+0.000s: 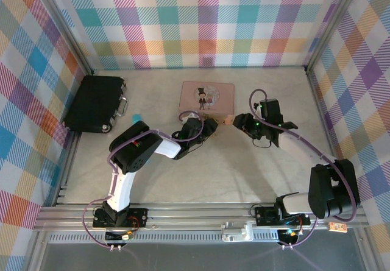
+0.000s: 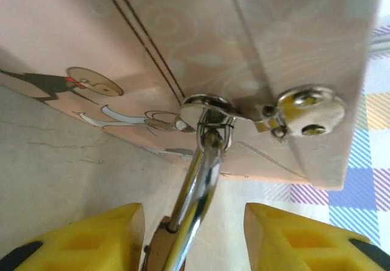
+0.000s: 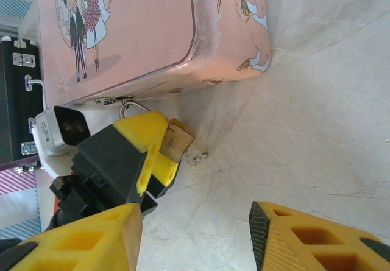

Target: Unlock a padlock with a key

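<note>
Left gripper [image 2: 194, 213] first: on its own wrist cam the two yellow fingers [image 2: 91, 240] sit spread apart, and the padlock's silvery shackle [image 2: 204, 167] runs up through the gap. There's clear space on the right-hand side. The left-hand side is harder to call, because the brass body is cut off at the bottom edge, right against that finger, so I can't tell if it's touching. It doesn't look like a pinch to me.

The shackle hooks through a little metal loop [image 2: 210, 109] on the front of the pink box [image 2: 73, 33], just beside the box's round clasp [image 2: 304, 109]. The loop is blurry this close up.

Right gripper [image 3: 194, 213]: jaws wide open over bare table [image 3: 317, 100], nothing between them. From that wrist cam you get the better look at the padlock [image 3: 177, 142]. It hangs at the near edge of the pink box, tucked against the left gripper's yellow fingertips, which cover part of it. A small silvery bit [image 3: 198, 157] pokes out beneath it; too tiny to say whether that's the key.

In the top view the two grippers face each other in front of the box, with the lock just a tan speck between them. The black case [image 1: 94, 103] sits well off to the left.
</note>
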You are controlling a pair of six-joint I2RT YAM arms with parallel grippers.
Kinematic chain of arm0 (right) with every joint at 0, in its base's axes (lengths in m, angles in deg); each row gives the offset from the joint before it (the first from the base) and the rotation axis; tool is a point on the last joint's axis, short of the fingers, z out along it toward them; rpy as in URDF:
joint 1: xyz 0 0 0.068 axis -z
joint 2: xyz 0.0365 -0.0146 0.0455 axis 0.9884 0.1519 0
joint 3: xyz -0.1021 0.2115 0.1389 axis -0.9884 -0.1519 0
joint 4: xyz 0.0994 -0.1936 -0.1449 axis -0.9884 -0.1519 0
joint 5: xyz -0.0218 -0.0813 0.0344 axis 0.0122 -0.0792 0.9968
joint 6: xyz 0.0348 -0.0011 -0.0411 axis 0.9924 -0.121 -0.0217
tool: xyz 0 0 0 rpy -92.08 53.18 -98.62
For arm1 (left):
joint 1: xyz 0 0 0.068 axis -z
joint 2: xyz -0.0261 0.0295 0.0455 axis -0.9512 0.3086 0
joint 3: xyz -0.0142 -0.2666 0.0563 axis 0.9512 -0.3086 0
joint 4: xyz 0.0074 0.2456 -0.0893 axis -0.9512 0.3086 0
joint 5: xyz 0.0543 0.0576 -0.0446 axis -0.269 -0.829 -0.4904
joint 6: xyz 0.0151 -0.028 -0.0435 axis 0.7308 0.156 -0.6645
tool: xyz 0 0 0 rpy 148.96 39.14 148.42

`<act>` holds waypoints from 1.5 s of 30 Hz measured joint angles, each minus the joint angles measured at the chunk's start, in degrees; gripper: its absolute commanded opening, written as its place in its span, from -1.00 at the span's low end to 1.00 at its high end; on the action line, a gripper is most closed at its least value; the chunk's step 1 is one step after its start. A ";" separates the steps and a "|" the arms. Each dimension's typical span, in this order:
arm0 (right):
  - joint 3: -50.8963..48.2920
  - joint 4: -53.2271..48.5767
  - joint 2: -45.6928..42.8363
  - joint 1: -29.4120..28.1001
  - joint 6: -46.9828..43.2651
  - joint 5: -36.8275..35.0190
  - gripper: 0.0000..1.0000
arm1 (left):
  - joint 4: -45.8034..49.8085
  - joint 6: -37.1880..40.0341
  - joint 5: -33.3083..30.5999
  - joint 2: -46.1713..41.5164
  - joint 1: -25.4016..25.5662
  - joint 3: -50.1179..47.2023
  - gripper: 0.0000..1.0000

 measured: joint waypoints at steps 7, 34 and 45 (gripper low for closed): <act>0.02 -1.27 -0.66 -1.33 -4.31 -2.82 0.10 | 0.83 -0.02 -0.15 -5.20 -0.59 -4.59 0.47; 6.78 -6.60 6.27 -10.58 -13.70 -7.91 0.03 | 24.81 20.31 8.55 -7.91 -5.42 4.24 0.06; 6.78 -6.80 5.95 -10.58 -13.49 -8.55 0.01 | 33.46 25.11 5.16 -3.39 -3.23 10.78 -0.11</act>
